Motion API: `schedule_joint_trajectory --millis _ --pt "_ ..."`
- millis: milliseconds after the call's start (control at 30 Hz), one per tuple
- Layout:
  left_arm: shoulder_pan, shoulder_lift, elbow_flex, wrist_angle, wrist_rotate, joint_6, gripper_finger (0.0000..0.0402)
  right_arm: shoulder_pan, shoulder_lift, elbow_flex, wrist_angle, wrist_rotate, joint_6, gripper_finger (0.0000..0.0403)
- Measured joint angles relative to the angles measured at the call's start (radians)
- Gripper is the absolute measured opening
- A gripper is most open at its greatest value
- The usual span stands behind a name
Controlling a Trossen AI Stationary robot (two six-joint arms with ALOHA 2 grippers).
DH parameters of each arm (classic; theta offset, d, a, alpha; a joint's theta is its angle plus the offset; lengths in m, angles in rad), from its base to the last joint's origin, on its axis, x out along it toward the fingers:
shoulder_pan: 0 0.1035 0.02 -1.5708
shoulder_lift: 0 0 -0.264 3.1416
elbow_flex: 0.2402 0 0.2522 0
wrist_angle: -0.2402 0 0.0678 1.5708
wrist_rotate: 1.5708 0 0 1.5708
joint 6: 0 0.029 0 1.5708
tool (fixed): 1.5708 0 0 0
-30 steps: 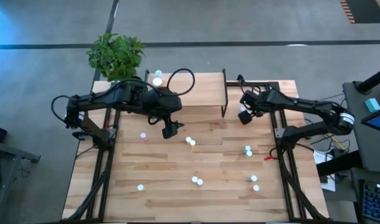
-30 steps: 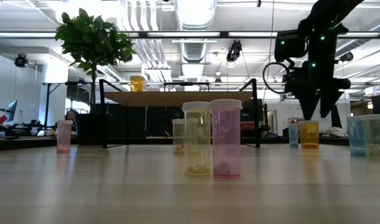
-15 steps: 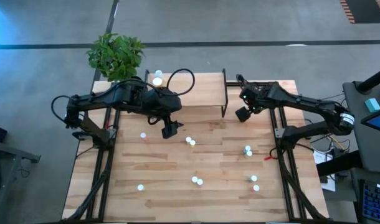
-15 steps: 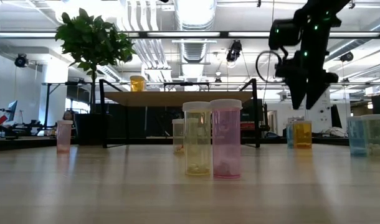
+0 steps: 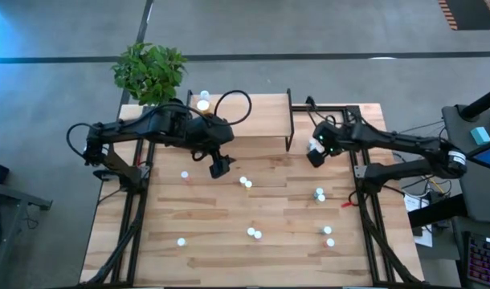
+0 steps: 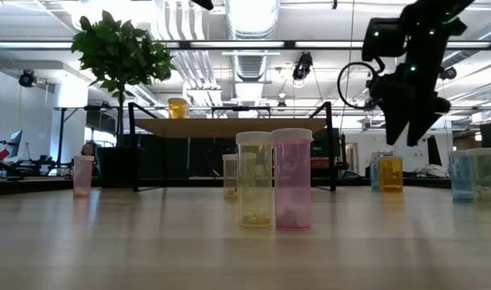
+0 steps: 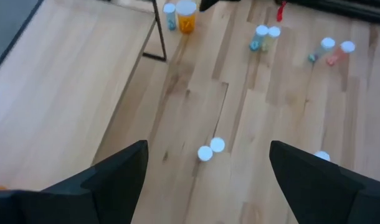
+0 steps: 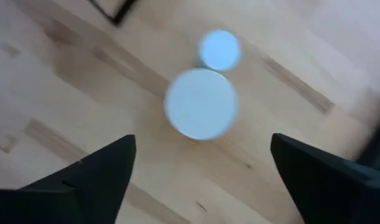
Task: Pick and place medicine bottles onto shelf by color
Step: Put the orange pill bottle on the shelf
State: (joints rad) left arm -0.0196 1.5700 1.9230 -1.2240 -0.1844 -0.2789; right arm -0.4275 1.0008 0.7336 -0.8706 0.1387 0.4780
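My right gripper is open and hangs above a large orange bottle and a small teal one, which stand on the table by the shelf's right legs. Their white caps show between its fingers in the right wrist view, the large cap and the small cap. My left gripper is open above the table's middle, over two small bottles. The shelf stands at the far edge. An orange bottle stands on its left end. My right gripper also shows in the low view.
Small bottles stand in pairs or singly about the table: at the left, near the middle, at the near left and at the right. A potted plant stands behind the far left corner.
My right gripper has risen a little and swung toward the shelf, then come back toward the table's right edge. It has stayed open above the orange and teal bottles.
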Motion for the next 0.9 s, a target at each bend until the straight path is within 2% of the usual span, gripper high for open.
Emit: schedule_joint_trajectory --millis 200,333,500,733,900 --pt "0.0 0.0 -0.001 0.002 -0.001 -0.002 0.0317 0.066 -0.1 -0.135 0.131 0.039 0.067 0.0384" --pt "0.0 0.0 0.002 0.003 -0.008 -0.003 0.0317 0.137 -0.185 -0.271 0.241 0.167 0.126 0.0384" --pt "0.0 0.0 0.002 0.003 -0.008 0.001 0.0317 0.184 -0.267 -0.422 0.46 0.278 0.106 0.0384" --pt "0.005 0.0 0.002 0.003 -0.03 0.041 0.0317 0.183 -0.236 -0.599 0.761 0.277 0.054 0.0384" --pt "0.007 0.0 0.001 0.004 -0.032 0.051 0.0317 0.183 -0.195 -0.646 0.86 0.283 0.03 0.0381"
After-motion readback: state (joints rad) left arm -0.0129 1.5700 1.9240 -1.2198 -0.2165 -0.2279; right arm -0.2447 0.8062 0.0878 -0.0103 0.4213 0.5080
